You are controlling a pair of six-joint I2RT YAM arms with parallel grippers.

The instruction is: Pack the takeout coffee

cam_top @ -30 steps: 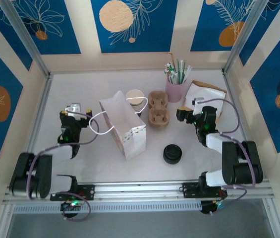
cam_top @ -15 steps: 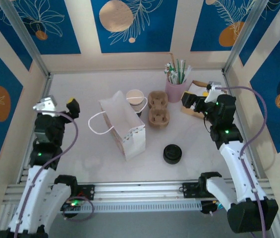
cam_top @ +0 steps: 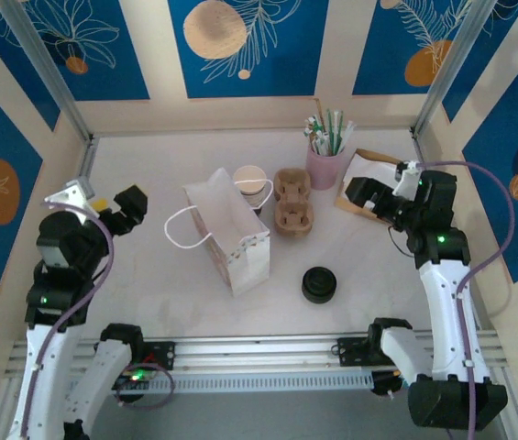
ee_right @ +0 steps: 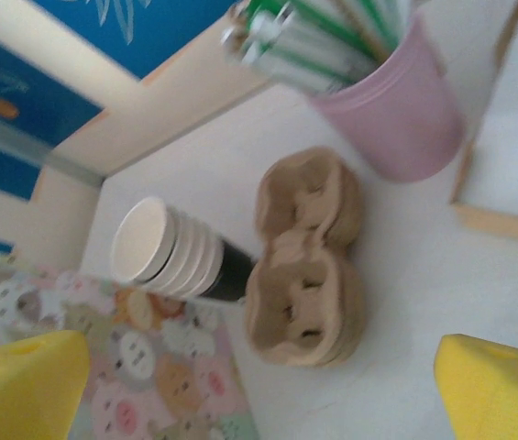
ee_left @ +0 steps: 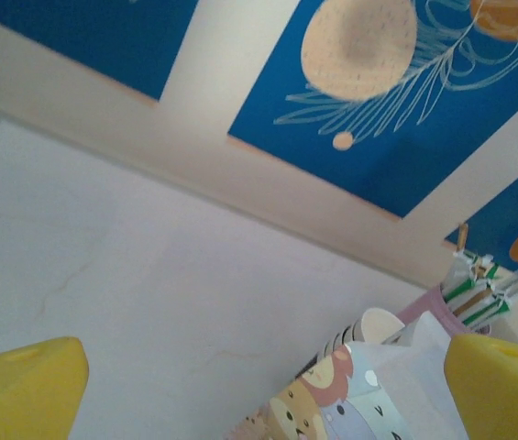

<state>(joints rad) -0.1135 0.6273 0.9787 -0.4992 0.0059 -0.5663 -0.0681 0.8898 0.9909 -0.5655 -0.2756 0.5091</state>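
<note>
Takeout coffee (cam_top: 319,284) one, bag (cam_top: 231,231) one, carrier (cam_top: 292,203) one

Takeout coffee (cam_top: 319,284): small cup capped with a round black plastic lid, reads from above as a black disc with a raised inner ring, cup body mostly hidden under the lid. Upright, lid on, standing free on the pale table (cam_top: 148,275) in the near-centre part, toward the arm bases. It sits right of the white paper bag (cam_top: 231,234) and on the near side of the brown cardboard cup carrier (cam_top: 292,202), apart from both and touching neither.
</note>
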